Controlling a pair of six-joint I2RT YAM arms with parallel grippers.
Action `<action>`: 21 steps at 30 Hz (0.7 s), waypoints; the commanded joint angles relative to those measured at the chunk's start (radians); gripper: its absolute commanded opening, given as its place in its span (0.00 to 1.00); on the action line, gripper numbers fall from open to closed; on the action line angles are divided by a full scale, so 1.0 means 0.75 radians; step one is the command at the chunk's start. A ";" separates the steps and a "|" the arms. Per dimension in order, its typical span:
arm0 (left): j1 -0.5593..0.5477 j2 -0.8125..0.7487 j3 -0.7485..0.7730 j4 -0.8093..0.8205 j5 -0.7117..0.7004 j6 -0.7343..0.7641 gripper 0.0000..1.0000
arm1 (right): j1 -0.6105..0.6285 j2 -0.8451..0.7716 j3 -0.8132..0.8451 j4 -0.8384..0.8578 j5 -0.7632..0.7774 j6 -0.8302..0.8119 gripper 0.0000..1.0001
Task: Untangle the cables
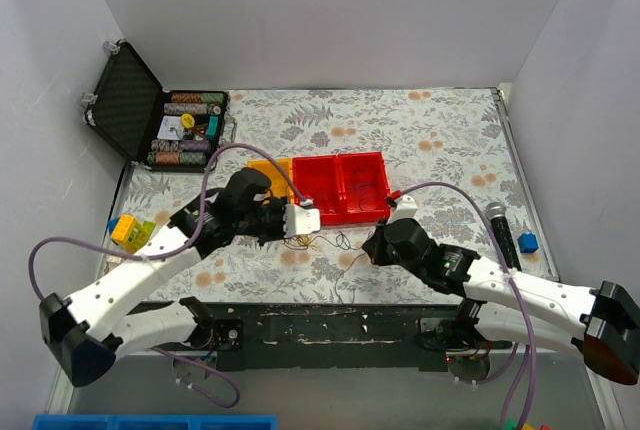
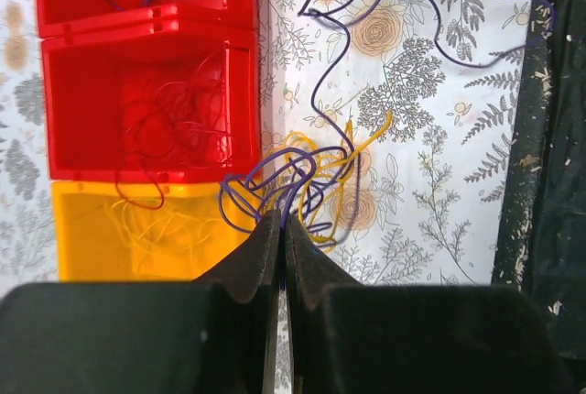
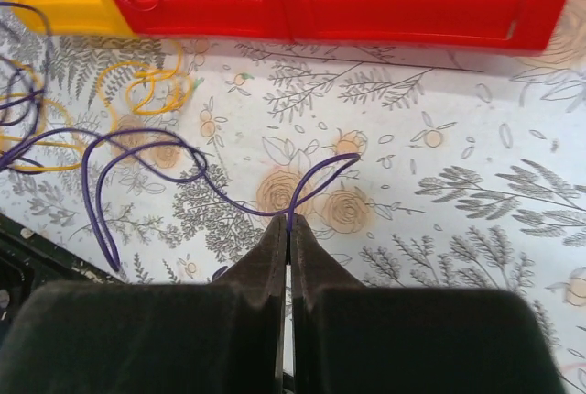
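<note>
Near the table's [image 1: 420, 115] front edge, the right gripper [image 3: 288, 229] is pressing its fingertips together partway along one purple strand of the cables [image 2: 307, 179]. That strand is trailing leftward across the floral cloth. Just left of it, the left gripper [image 2: 282, 225] is pinching purple loops at the near side of the yellow-and-purple tangle, which is lying just in front of the yellow bin [image 2: 82, 261]. A microphone [image 1: 503, 233] is lying by the right edge. Beyond the tangle, two red bins [image 1: 337, 190] are holding more thin wires. An open black case [image 1: 125, 90] is sitting at the far left corner.
</note>
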State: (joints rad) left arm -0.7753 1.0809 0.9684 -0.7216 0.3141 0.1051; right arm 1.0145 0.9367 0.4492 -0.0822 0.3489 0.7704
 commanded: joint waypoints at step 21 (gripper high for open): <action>0.001 -0.423 -0.250 -0.351 -0.237 0.210 0.43 | -0.062 -0.196 0.544 -0.355 0.384 -0.332 0.01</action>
State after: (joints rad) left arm -0.7753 0.7586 0.7834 -0.9649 0.1490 0.2367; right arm 0.9688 0.8127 0.8181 -0.3374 0.6346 0.5583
